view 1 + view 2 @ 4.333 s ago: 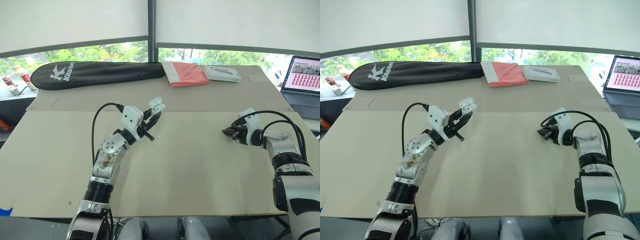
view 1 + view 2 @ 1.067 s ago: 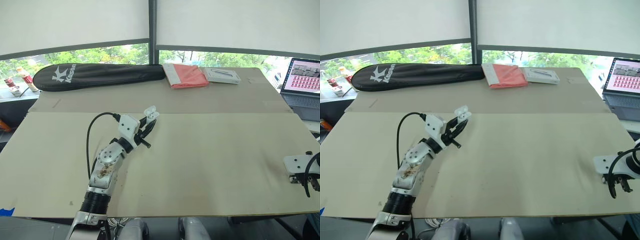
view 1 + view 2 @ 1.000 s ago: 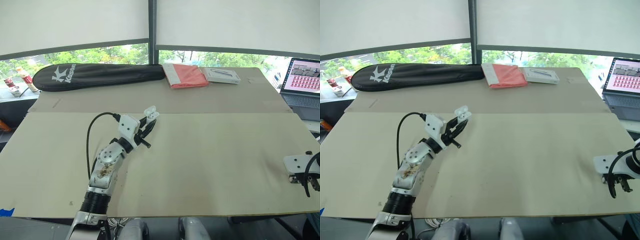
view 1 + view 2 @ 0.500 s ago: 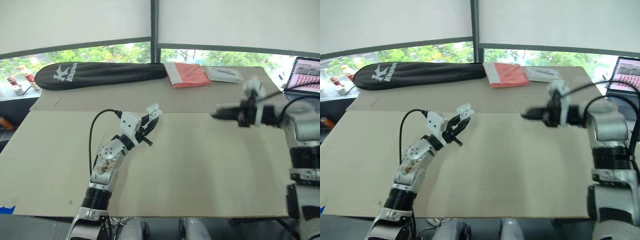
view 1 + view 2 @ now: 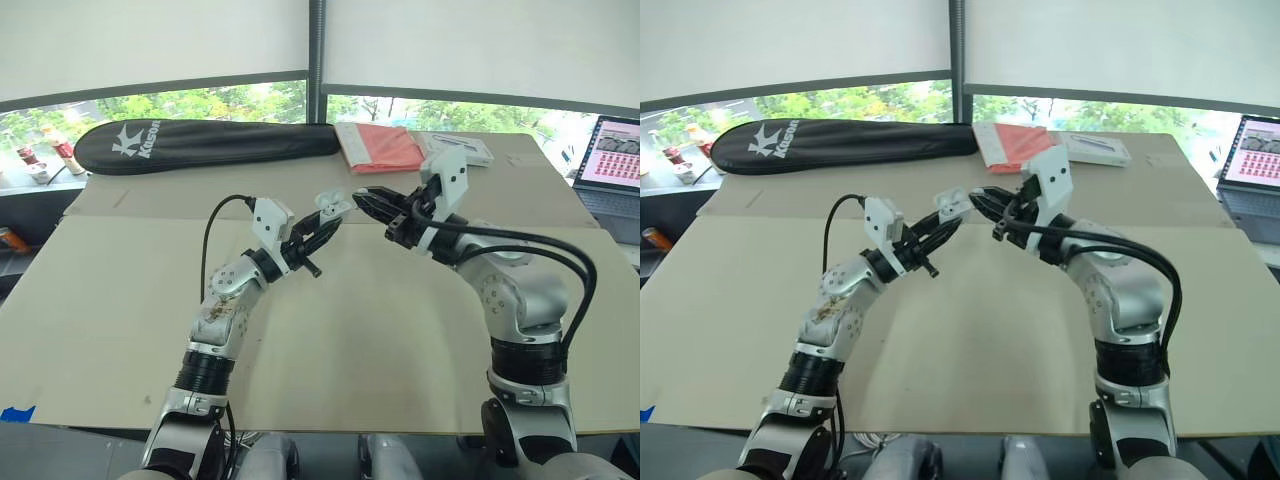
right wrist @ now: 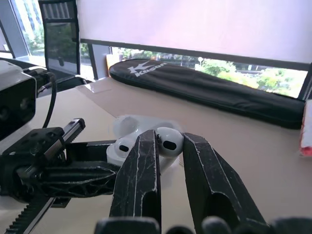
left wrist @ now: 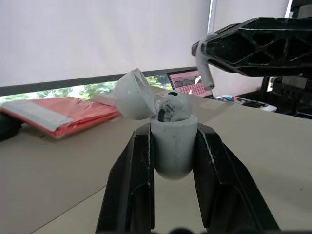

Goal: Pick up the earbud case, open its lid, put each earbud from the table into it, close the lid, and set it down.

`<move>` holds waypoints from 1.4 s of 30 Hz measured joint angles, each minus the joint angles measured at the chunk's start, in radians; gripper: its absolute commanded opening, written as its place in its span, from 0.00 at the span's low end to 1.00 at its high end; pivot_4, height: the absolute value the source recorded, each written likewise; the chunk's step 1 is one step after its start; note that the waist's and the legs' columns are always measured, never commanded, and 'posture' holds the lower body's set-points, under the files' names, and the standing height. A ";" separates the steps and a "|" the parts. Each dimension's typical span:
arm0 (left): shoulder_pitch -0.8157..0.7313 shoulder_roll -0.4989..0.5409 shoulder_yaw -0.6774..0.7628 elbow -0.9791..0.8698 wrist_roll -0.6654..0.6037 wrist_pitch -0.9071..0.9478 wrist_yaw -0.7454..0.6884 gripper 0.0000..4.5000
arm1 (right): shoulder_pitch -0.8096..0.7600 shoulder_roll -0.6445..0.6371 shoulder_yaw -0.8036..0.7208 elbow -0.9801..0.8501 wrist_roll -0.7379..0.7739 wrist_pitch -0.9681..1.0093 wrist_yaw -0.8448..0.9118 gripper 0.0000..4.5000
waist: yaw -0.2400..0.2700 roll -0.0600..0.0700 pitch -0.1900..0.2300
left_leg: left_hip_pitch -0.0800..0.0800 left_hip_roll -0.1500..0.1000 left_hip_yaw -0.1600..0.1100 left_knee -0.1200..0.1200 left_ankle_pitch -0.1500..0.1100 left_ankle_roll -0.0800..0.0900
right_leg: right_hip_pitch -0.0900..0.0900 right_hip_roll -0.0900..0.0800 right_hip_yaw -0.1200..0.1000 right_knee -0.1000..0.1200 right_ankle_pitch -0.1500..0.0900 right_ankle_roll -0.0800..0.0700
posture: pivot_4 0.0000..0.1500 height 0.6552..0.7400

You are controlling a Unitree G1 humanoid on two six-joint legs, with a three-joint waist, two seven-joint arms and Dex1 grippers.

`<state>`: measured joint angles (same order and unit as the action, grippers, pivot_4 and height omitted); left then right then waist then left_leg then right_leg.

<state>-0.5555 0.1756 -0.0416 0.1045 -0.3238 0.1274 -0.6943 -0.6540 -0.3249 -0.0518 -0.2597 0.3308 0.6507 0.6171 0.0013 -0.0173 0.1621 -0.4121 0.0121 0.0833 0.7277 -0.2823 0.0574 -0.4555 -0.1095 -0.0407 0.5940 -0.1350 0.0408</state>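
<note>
- Left jaws were clamped on the earbud case [image 7: 173, 141], lid open, with a seated earbud [image 6: 123, 145] inside, held above the bench [image 5: 400, 330].
- Right jaws pinched a second earbud [image 6: 168, 139] just beside the case's mouth.
- A black "Kason" racket bag [image 5: 200, 145] lay well behind the case.

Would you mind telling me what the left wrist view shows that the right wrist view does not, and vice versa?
The left wrist view adds the laptop and the white stem of the held earbud. The right wrist view adds the white logo on the black racket bag and the left arm's cable. Both share the earbud case, lid open, clamped in the left gripper, with the right gripper pinching the held earbud close to it, over the table.
</note>
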 measured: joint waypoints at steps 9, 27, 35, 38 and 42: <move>0.000 -0.004 -0.004 0.000 0.002 0.006 -0.023 0.13 | 0.007 0.012 0.044 0.000 -0.019 -0.083 -0.053 0.07 | -0.012 0.000 0.000 | 0.003 0.001 0.000 -0.006 0.001 -0.002 | 0.000 0.002 0.000 0.000 0.000 -0.001 | 1.00 1.00; -0.005 -0.012 -0.008 0.002 0.001 0.006 -0.053 0.13 | 0.052 -0.024 0.096 0.033 -0.101 -0.160 -0.054 0.07 | -0.012 0.000 0.000 | 0.003 0.001 0.000 -0.006 0.001 -0.001 | 0.000 0.001 0.001 -0.001 0.000 -0.001 | 1.00 1.00; -0.005 -0.015 -0.007 0.006 0.002 0.006 -0.060 0.13 | 0.072 -0.031 0.085 0.010 -0.069 -0.128 -0.052 0.44 | -0.012 0.000 0.000 | 0.003 0.002 0.000 -0.006 0.001 -0.001 | 0.000 0.001 0.001 -0.001 0.000 -0.001 | 1.00 1.00; -0.006 -0.017 -0.004 0.009 0.002 0.004 -0.061 0.13 | 0.077 -0.031 0.072 -0.016 -0.025 -0.067 -0.052 0.44 | -0.012 0.000 0.000 | 0.003 0.002 0.000 -0.007 0.001 -0.001 | 0.000 0.001 0.001 -0.001 0.000 -0.001 | 1.00 1.00; -0.008 -0.023 -0.004 0.010 0.002 0.002 -0.063 0.13 | 0.096 -0.060 0.036 -0.079 0.052 0.014 -0.047 0.44 | -0.008 0.000 0.000 | 0.003 0.002 0.000 -0.006 0.000 -0.001 | 0.000 0.001 0.001 -0.001 0.000 -0.001 | 1.00 1.00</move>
<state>-0.5635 0.1523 -0.0457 0.1146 -0.3219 0.1298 -0.7569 -0.5582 -0.3847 -0.0156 -0.3384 0.3826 0.6649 0.5698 -0.0070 -0.0174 0.1621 -0.4092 0.0138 0.0835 0.7212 -0.2819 0.0566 -0.4555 -0.1081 -0.0401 0.5931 -0.1350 0.0402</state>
